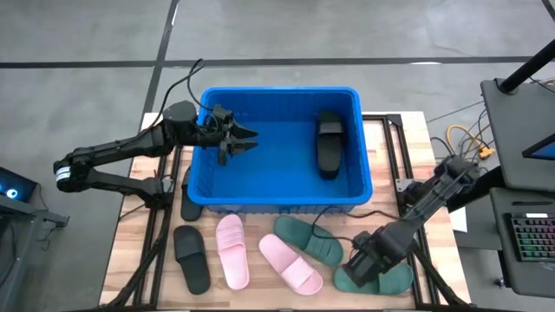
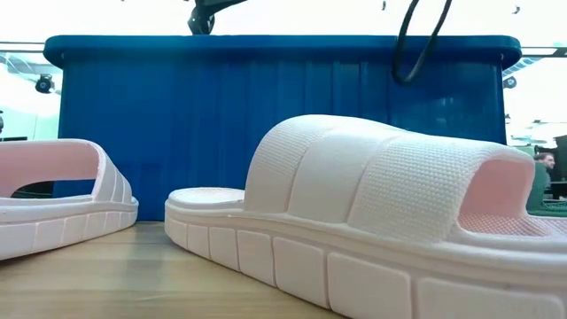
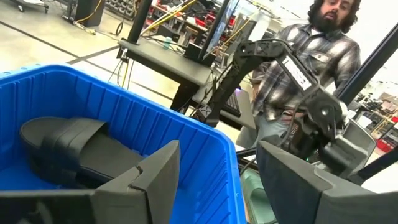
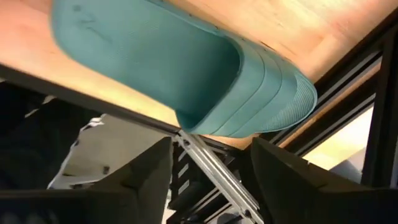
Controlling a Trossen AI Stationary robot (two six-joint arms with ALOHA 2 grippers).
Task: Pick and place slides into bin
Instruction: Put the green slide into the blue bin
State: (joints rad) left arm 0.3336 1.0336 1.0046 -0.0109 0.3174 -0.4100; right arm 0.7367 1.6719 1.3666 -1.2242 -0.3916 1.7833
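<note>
The blue bin (image 1: 277,198) stands mid-table with one black slide (image 1: 329,143) lying on its floor at the right; that slide also shows in the left wrist view (image 3: 74,149). My left gripper (image 1: 238,139) hovers open and empty over the bin's left part. My right gripper (image 1: 360,260) is open just above a dark green slide (image 1: 381,279) that lies at the table's near right corner. In the right wrist view the slide's strap (image 4: 249,87) lies ahead of the open fingers (image 4: 211,180), apart from them.
In front of the bin lie a black slide (image 1: 192,258), two pink slides (image 1: 231,250) (image 1: 291,263) and another green slide (image 1: 310,240). One more black slide (image 1: 189,204) lies by the bin's left near corner. A person (image 3: 311,56) stands beyond the table's right side.
</note>
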